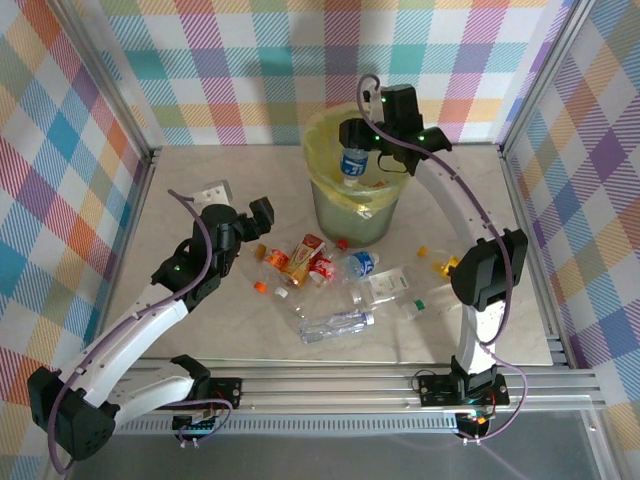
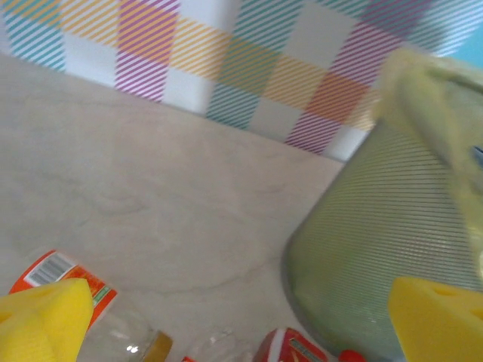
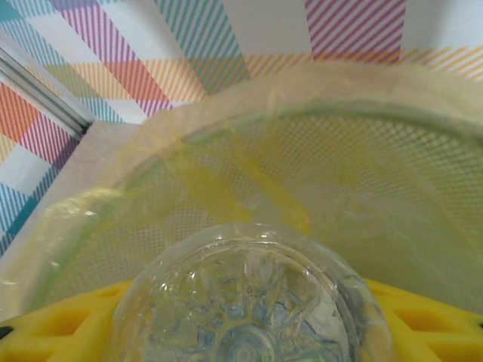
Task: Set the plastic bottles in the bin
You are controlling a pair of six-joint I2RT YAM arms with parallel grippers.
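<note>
We see the right tool [image 1: 357,140] clenched on a clear bottle [image 1: 353,162] with a blue label, holding it over the open mouth of the yellow-lined bin [image 1: 345,215]. The left tool [image 1: 262,214] hangs with its jaws spread wide and empty, near the other bottles [image 1: 338,322] scattered on the tabletop [image 1: 200,190] in front of the bin.

Robot lab test cell, pale stone-look tabletop [image 1: 190,205] fenced by aluminium frame rails [image 1: 330,384], pastel checked backdrop cloth [image 1: 250,70] behind and beside the tabletop, left arm [image 1: 140,325] and right arm [image 1: 455,200] bolted at its near edge.
</note>
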